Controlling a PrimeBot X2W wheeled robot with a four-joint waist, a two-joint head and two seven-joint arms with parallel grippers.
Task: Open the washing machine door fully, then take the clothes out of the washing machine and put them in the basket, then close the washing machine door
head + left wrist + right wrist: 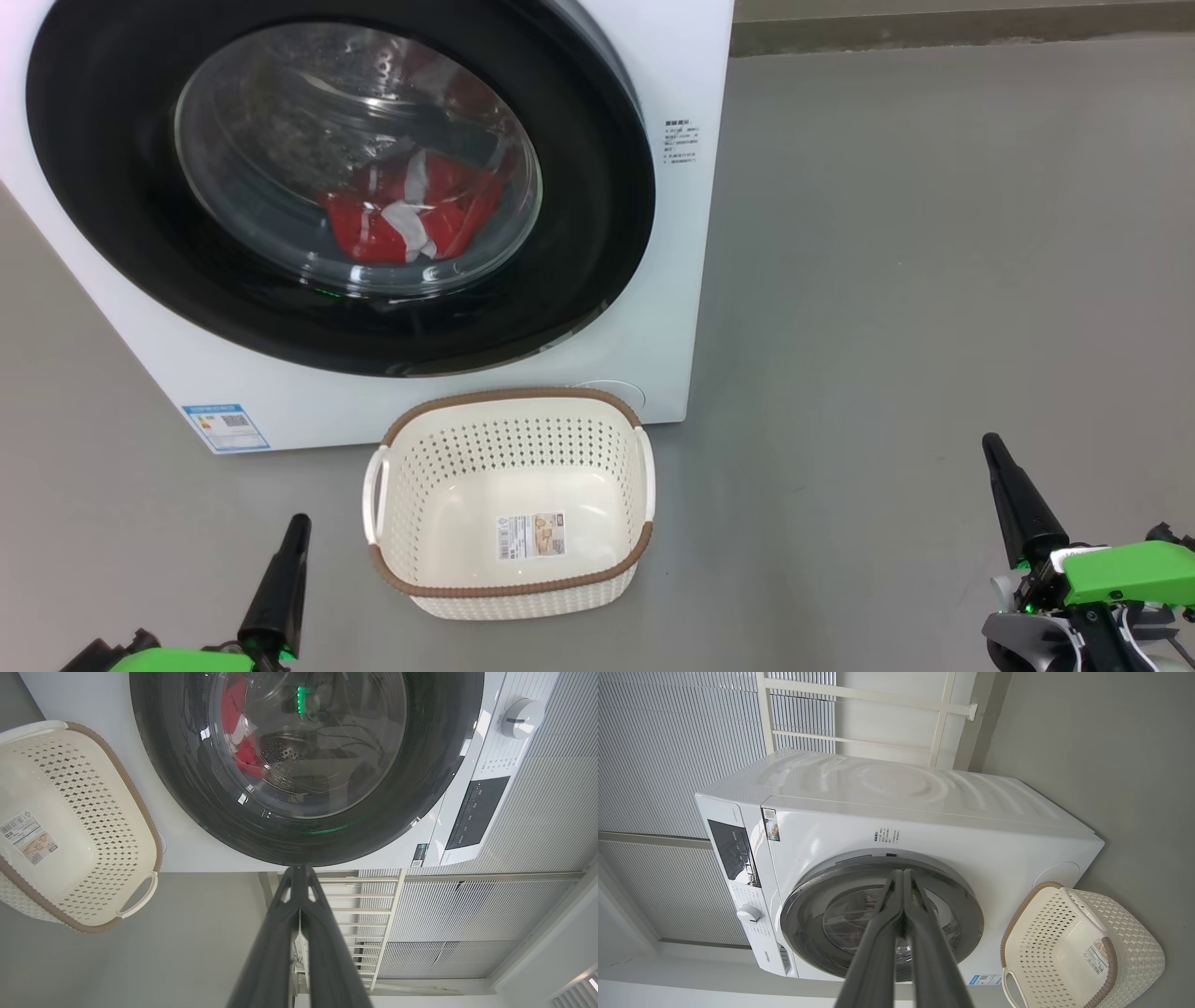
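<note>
The white washing machine (672, 280) fills the upper left of the head view. Its round black-rimmed door (121, 224) looks flush against the front, and the red and white clothes (411, 219) show through the glass. The cream basket (509, 504) with its brown rim stands empty on the floor right in front of the machine. My left gripper (299, 525) is shut at the lower left, left of the basket. My right gripper (991, 446) is shut at the lower right, well clear of the basket. The left wrist view shows the door (187, 788), clothes (238, 728) and basket (70, 826).
Grey floor (934, 280) spreads wide to the right of the machine. A blue label (226, 427) sits low on the machine's front. In the right wrist view the machine (924, 826), its knob (749, 913) and the basket (1083, 952) stand before slatted blinds (668, 742).
</note>
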